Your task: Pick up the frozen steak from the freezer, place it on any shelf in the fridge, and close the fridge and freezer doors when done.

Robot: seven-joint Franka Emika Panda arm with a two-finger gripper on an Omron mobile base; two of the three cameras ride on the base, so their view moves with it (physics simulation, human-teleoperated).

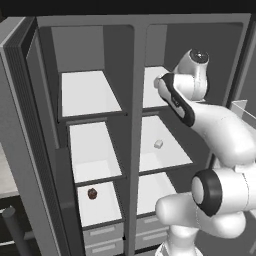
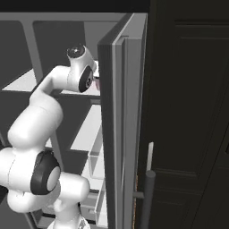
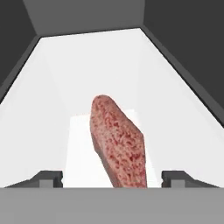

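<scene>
— Above the shelf [image 3: 109,65], how do your jaws stand?
— Spread wide; the steak [image 3: 118,142] stands between my fingertips [image 3: 50,178], touching neither. Its lower end is cut off.

My arm [image 1: 220,135] is glossy white, built of fat rounded segments like smooth tubes and bulbs. Dark charcoal bands ring its joints: one wide black collar [image 1: 207,192] sits at about 4 o'clock in the left base view. A round dark cap [image 1: 199,56] with a small pale centre tops the uppermost joint. My tool [image 3: 112,179] ends in two small dark grey blocky fingertips [image 3: 49,178], squared off and matte.
</scene>
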